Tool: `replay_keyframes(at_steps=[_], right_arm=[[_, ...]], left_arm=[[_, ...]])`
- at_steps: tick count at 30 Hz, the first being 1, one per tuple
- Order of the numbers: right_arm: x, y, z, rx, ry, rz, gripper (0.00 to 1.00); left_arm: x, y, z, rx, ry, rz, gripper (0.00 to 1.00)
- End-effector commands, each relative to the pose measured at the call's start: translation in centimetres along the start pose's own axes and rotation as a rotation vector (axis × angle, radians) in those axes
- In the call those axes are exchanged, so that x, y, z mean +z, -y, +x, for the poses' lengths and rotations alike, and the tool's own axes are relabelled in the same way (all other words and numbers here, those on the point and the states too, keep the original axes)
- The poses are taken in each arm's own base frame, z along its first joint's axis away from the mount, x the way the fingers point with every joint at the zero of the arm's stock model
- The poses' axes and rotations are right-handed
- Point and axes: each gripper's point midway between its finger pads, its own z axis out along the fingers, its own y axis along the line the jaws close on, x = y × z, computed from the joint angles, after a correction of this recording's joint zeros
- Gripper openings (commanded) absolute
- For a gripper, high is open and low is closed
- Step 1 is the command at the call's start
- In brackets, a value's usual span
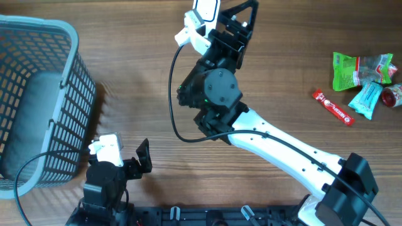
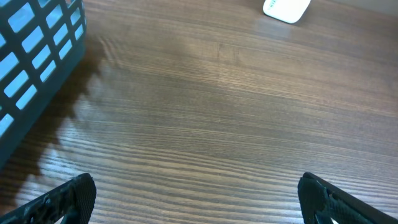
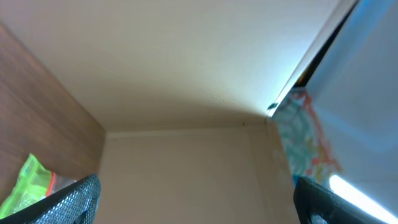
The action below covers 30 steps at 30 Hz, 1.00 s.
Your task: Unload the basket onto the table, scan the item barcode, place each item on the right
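Observation:
Several snack items lie at the table's far right: a green packet (image 1: pixel 347 70), a red stick pack (image 1: pixel 333 107) and a light blue packet (image 1: pixel 369 98). No barcode shows on any of them. A white rounded device (image 1: pixel 206 9) sits at the table's far edge, also seen as the white device (image 2: pixel 286 9) in the left wrist view. My right gripper (image 1: pixel 240 14) is raised beside it, open and empty, its view tilted up at a wall with the green packet (image 3: pixel 25 186) low left. My left gripper (image 1: pixel 122 158) rests near the front edge, open over bare wood (image 2: pixel 196 199).
A large blue-grey mesh basket (image 1: pixel 63 94) fills the left side, and its wall (image 2: pixel 31 56) stands close to my left gripper. The right arm's white link (image 1: pixel 282 154) crosses the middle of the wooden table (image 1: pixel 289 75) diagonally, with a black cable (image 1: pixel 173 94) looping left of it.

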Motion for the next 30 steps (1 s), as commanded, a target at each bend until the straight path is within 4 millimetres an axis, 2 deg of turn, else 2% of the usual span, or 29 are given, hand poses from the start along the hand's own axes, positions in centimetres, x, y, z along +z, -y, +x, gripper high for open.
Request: replay_keyframes(at_steps=[1,11,15,22,30], right_arm=[[0.0,0.5,0.3,-0.080,-0.003,-0.005,1.00],[-0.1,0.3,0.3,-0.122,-0.002,-0.007,1.00],[-0.1,1.4,1.3,-0.120,-0.002,-0.007,1.00],[-0.2,5.3,6.1,-0.194,0.000,-0.010,1.00],[-0.3,10.1,13.8,-0.116,-0.010,-0.007,1.00]], left_arm=[[0.0,0.0,0.1,-0.008,0.003,0.001,1.00],[0.0,0.0,0.1,-0.008,0.003,0.001,1.00],[0.0,0.0,0.1,-0.008,0.003,0.001,1.00],[0.0,0.0,0.1,-0.008,0.003,0.001,1.00],[0.0,0.0,0.1,-0.008,0.003,0.001,1.00]])
